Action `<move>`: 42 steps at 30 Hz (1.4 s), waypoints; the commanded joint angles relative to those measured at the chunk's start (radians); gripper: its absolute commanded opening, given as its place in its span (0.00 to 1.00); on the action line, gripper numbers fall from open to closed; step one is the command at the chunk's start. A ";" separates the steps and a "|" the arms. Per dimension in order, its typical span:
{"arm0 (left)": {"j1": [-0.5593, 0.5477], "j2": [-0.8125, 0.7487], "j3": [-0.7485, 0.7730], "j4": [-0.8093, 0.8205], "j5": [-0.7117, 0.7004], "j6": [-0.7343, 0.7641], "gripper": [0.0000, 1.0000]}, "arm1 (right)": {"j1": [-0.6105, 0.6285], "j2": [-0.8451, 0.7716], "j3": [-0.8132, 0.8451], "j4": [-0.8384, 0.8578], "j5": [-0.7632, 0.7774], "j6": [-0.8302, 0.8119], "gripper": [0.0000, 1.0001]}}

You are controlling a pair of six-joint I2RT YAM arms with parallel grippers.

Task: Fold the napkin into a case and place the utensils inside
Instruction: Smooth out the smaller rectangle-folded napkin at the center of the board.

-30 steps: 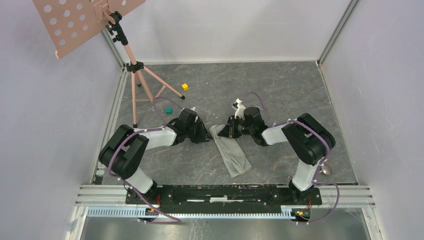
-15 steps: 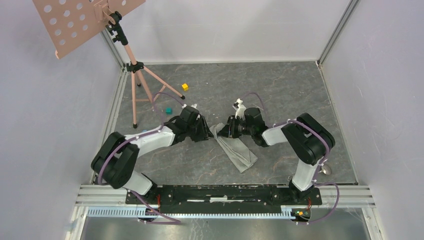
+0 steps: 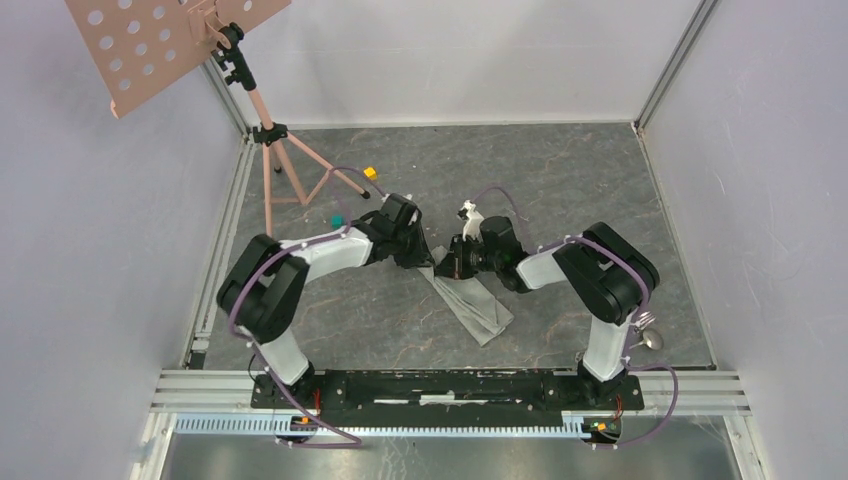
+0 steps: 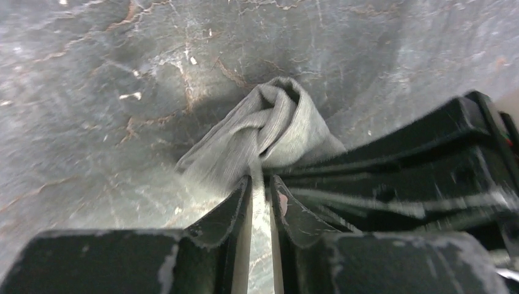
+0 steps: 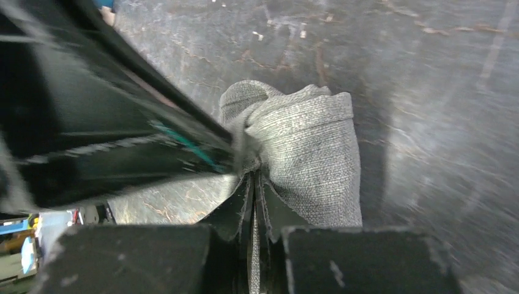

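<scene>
Napkin: a grey-green cloth (image 3: pixel 472 308) folded into a long strip at frame centre, slanting from upper left to lower right on the grey tabletop (image 3: pixel 560 180).
Handling: soft, light and limp. It will probably bunch or sag, so corners and edges look the best places to hold.
Left hand (image 4: pixel 261 196): fingers clamped on the napkin's bunched upper end.
Right hand (image 5: pixel 254 184): pinched onto the same end, just beside the left hand.
Spoon (image 3: pixel 652 340): lower right, well apart.
</scene>
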 commanded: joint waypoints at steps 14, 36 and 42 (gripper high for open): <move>0.043 -0.162 -0.034 -0.013 0.063 0.084 0.46 | -0.046 -0.187 -0.038 -0.141 0.014 -0.116 0.29; 0.038 0.044 -0.016 0.069 0.131 0.076 0.45 | 0.061 -0.184 0.104 -0.346 0.157 -0.233 0.24; 0.037 -0.112 -0.106 -0.019 0.146 0.016 0.63 | 0.096 -0.358 0.133 -0.671 0.288 -0.463 0.53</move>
